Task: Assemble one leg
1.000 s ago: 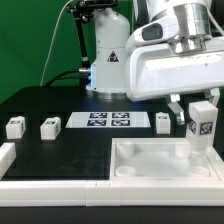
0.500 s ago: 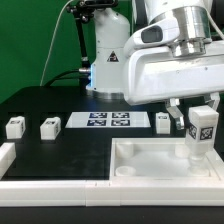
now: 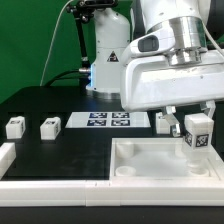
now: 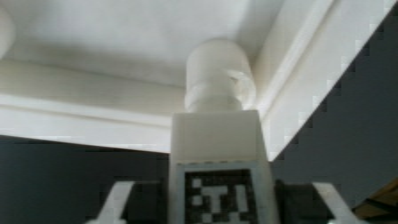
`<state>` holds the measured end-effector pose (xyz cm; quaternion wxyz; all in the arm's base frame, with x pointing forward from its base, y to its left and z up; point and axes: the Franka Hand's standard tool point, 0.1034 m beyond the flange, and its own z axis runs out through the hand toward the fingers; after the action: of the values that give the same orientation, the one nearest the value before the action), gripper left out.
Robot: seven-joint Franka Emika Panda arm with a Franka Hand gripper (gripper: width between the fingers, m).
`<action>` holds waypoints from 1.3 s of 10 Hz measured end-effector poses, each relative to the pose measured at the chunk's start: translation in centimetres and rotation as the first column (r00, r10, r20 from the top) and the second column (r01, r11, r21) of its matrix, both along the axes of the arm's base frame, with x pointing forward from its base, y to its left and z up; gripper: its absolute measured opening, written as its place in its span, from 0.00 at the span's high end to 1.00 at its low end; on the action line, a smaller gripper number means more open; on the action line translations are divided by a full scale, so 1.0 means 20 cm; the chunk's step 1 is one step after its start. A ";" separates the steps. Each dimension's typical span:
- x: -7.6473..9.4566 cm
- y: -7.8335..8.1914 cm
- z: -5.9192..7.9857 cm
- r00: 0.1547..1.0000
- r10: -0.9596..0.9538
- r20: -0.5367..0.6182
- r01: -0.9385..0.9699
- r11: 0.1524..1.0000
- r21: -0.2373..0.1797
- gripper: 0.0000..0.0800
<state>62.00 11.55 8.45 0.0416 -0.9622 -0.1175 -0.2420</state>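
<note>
Gripper: we see the gripper (image 3: 196, 122) clamped on the leg (image 3: 197, 137).
Leg: upright, blocky, smooth white, tag outward, above the raised-rim square piece (image 3: 150, 180); whether they touch, we cannot tell.
Surface: matte black table (image 3: 70, 150), marker board (image 3: 108, 121) flat on it.
Room: green backdrop (image 3: 30, 40) behind.

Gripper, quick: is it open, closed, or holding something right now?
The gripper is closed, holding a leg.

White leg (image 3: 196, 135), seemingly black-and-white tag (image 4: 215, 197)
</note>
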 end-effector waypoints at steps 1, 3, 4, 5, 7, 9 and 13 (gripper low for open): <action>-0.01 0.00 -0.02 1.000 0.001 -0.004 -0.001 1.000 -0.001 0.64; -0.01 0.02 -0.03 1.000 0.005 -0.008 -0.005 1.000 0.000 0.64; -0.02 0.02 -0.05 1.000 0.005 -0.010 -0.005 1.000 -0.001 0.64; -0.02 0.01 -0.06 1.000 0.003 -0.008 -0.003 1.000 -0.001 0.64; -0.01 0.01 -0.08 1.000 -0.001 0.020 0.001 1.000 -0.001 0.64; 0.00 0.00 -0.08 0.999 -0.006 0.049 0.006 1.000 0.000 0.64; 0.00 0.00 -0.08 0.999 -0.005 0.047 0.006 1.000 0.000 0.24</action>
<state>61.95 11.63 6.82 0.0381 -0.9566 -0.1158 -0.2647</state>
